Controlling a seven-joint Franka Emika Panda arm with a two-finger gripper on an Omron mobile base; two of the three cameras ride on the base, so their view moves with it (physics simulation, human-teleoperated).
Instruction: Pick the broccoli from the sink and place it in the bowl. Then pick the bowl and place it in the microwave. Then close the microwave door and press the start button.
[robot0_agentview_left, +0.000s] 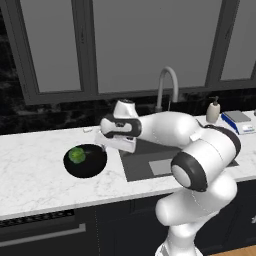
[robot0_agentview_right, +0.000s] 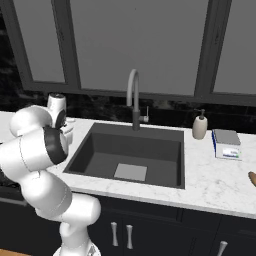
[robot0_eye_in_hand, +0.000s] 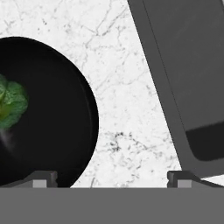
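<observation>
The gripper (robot0_eye_in_hand: 111, 179) hangs empty, jaws spread wide, above the right rim of the black bowl (robot0_agentview_left: 92, 167). The broccoli (robot0_agentview_left: 77, 154) sits inside the bowl, left of the sink (robot0_agentview_left: 150, 167). Grasping that thin rim off-centre could tip the bowl and spill the floret.

I've got a white marble worktop (robot0_agentview_right: 210, 185), a soap dispenser (robot0_agentview_right: 200, 126) by the back wall — a small scale (robot0_agentview_right: 226, 143) just beside it, dark cabinet doors (robot0_agentview_right: 125, 230) below.
</observation>
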